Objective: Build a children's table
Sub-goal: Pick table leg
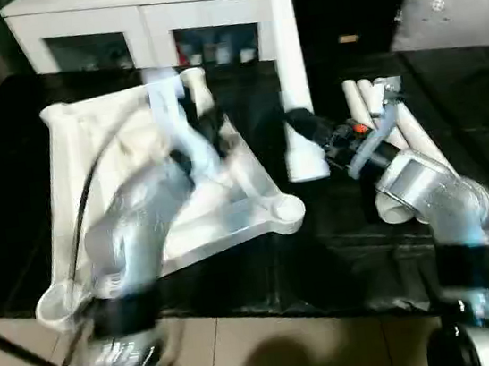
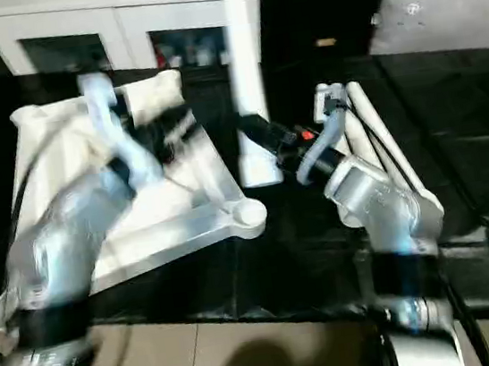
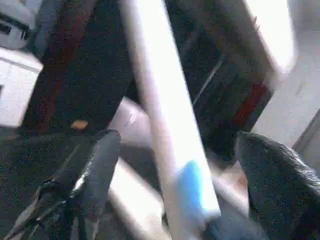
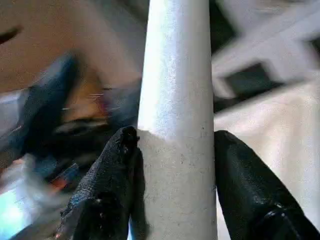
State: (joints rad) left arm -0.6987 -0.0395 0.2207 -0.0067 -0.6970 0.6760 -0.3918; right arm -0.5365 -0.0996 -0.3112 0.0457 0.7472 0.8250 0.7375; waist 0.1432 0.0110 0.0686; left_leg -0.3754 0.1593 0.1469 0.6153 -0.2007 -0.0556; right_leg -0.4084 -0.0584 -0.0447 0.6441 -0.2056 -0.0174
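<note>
Right wrist view: right hand (image 4: 172, 175) clamps a leg (image 4: 175, 100).
Left hand (image 3: 175, 165) wide; leg may miss the top's (image 1: 84, 132) 5 o'clock socket (image 1: 286, 213) and tip.

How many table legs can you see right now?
4, possibly: one leg upright in the right claw, about three loose legs lying bunched on the black mat behind that arm; overlap makes this count uncertain.

No legible text, labels, brand marks, numbers or signs on any surface in view. Motion blur covers much of the scene; nothing resolves into characters.
</note>
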